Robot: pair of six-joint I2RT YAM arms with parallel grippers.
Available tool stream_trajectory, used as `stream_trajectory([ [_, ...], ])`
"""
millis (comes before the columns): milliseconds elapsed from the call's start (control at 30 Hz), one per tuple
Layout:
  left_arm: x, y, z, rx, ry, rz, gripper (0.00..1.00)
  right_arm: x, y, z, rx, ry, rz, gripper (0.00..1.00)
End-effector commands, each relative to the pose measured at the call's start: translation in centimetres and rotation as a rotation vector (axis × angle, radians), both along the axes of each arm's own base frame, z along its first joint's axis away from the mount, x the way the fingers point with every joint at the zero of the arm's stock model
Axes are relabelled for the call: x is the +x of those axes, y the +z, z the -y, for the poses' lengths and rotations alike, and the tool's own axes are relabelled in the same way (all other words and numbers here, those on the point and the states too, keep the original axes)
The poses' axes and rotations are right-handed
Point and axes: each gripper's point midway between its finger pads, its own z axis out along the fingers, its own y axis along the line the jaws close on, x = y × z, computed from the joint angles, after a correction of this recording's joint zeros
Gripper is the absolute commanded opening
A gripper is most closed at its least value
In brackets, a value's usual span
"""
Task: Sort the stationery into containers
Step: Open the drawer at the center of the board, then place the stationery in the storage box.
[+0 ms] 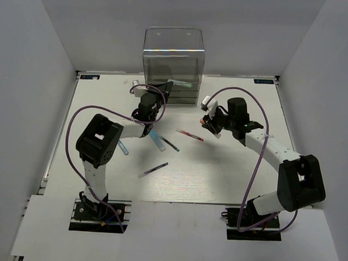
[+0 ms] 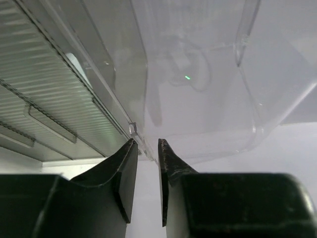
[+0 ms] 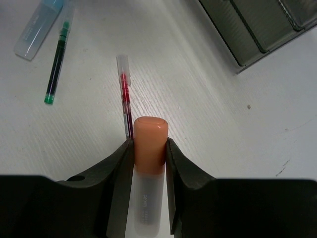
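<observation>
The clear plastic box (image 1: 173,64) with stacked drawers stands at the back centre. Its clear top cover is tilted open. My left gripper (image 1: 154,99) is at its rim (image 2: 147,148), jaws nearly together on the rim's edge. My right gripper (image 1: 211,125) is shut on a pale marker with an orange cap (image 3: 150,144) and holds it above the table. A red pen (image 3: 125,96) lies just beyond it. A dark pen with green ends (image 3: 55,69) and a light-blue-capped marker (image 3: 37,25) lie further left.
On the table lie the red pen (image 1: 189,134), a blue-capped marker (image 1: 157,140), the dark pen (image 1: 169,143), a second blue marker (image 1: 123,148) and a grey pen (image 1: 153,169). The box's lower drawers (image 3: 257,29) are to the right gripper's upper left.
</observation>
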Motion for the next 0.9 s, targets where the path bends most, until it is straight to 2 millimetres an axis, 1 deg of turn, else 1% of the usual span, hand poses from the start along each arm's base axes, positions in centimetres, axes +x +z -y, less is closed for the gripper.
stream_trajectory([
  [0, -1.8, 10.1, -0.5, -0.12, -0.02, 0.21, 0.29, 1.6, 3.4, -1.7, 0.028, 0.053, 0.123, 0.0],
  [33, -1.9, 10.3, -0.5, -0.125, -0.02, 0.219, 0.28, 1.5, 3.5, -2.0, 0.024, 0.068, 0.134, 0.0],
  [67, -2.1, 10.8, -0.6, -0.121, -0.018, 0.23, 0.27, 1.9, 3.9, -2.1, 0.021, 0.074, 0.154, 0.0],
  [133, -2.1, 11.1, -0.6, -0.126, -0.018, 0.239, 0.25, 1.9, 4.2, -2.7, 0.017, 0.101, 0.184, 0.0],
  [167, -2.1, 11.1, -0.6, -0.126, -0.018, 0.239, 0.24, 2.3, 4.8, -2.8, 0.016, 0.102, 0.208, 0.0],
  [200, -2.1, 11.1, -0.6, -0.126, -0.018, 0.239, 0.24, 2.4, 4.9, -3.1, 0.006, 0.122, 0.232, 0.0],
  [233, -2.3, 11.6, -0.7, -0.13, -0.018, 0.247, 0.24, 2.6, 5.1, -3.3, 0.003, 0.127, 0.246, 0.0],
  [300, -2.3, 11.6, -0.7, -0.13, -0.018, 0.247, 0.23, 3.1, 5.5, -3.8, -0.011, 0.149, 0.289, 0.0],
  [367, -2.3, 11.6, -0.7, -0.13, -0.018, 0.247, 0.23, 3.6, 6.3, -4.3, -0.015, 0.161, 0.343, 0.0],
  [433, -2.3, 11.6, -0.7, -0.13, -0.018, 0.247, 0.23, 4.2, 6.6, -4.5, -0.028, 0.163, 0.38, 0.0],
  [467, -2.3, 11.6, -0.7, -0.13, -0.018, 0.247, 0.23, 4.7, 7.4, -4.7, -0.027, 0.163, 0.43, 0.0],
  [533, -2.3, 11.6, -0.7, -0.13, -0.018, 0.247, 0.23, 5.1, 7.5, -4.8, -0.051, 0.171, 0.486, 0.0],
  [567, -2.3, 11.6, -0.7, -0.13, -0.018, 0.247, 0.23, 5.6, 8.9, -5.1, -0.035, 0.168, 0.554, 0.0],
  [600, -2.4, 11.8, -0.8, -0.134, -0.018, 0.255, 0.23, 5.5, 8.3, -5.1, -0.042, 0.174, 0.565, 0.0],
  [633, -2.4, 11.8, -0.8, -0.134, -0.018, 0.255, 0.23, 6.0, 9.6, -5.3, -0.045, 0.18, 0.645, 0.0],
  [700, -2.4, 11.8, -0.8, -0.134, -0.018, 0.255, 0.23, 6.2, 9.4, -5.6, -0.052, 0.195, 0.668, 0.0],
  [767, -2.4, 11.8, -0.8, -0.134, -0.018, 0.255, 0.23, 6.5, 10.0, -6.0, -0.058, 0.211, 0.724, 0.0],
  [800, -2.4, 11.8, -0.8, -0.134, -0.018, 0.255, 0.23, 6.7, 9.6, -6.2, -0.068, 0.222, 0.738, 0.0],
  [833, -2.4, 11.8, -0.8, -0.134, -0.018, 0.255, 0.23, 6.8, 10.3, -6.4, -0.07, 0.23, 0.781, 0.0],
  [867, -2.5, 12.3, -0.9, -0.139, -0.018, 0.263, 0.23, 6.8, 10.3, -6.8, -0.072, 0.25, 0.799, 0.0],
])
